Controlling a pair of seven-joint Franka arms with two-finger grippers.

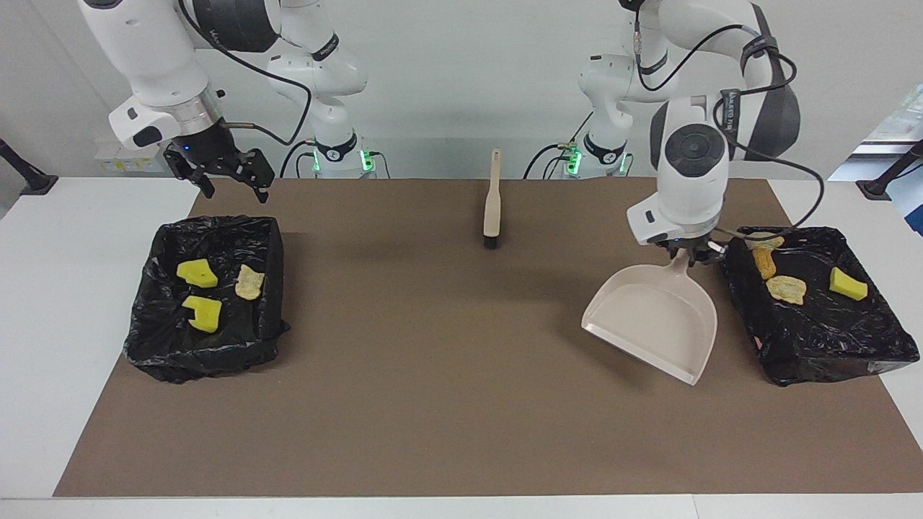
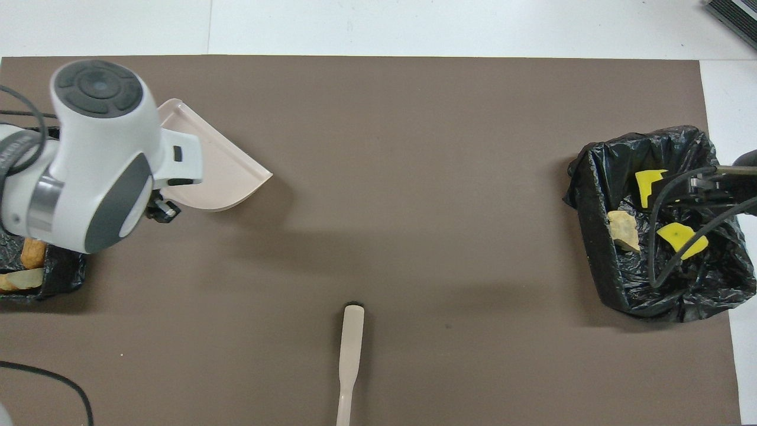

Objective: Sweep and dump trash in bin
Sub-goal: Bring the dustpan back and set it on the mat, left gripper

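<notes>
The trash lies in two bins lined with black bags. The bin (image 1: 162, 346) at the right arm's end holds two yellow chunks (image 1: 197, 273) and a tan lump (image 1: 249, 282). In the bin (image 1: 829, 346) at the left arm's end are tan and brown lumps (image 1: 786, 288) and a yellow chunk (image 1: 848, 283). My left gripper (image 1: 686, 254) is shut on the handle of a pale pink dustpan (image 1: 652, 321), which hangs tilted over the mat beside that bin. My right gripper (image 1: 234, 184) waits open above the mat's edge by the other bin.
A beige hand brush (image 1: 492, 205) lies on the brown mat (image 1: 447, 375) midway between the arms' bases, bristles pointing away from the robots. In the overhead view the left arm's wrist (image 2: 97, 160) covers most of its bin.
</notes>
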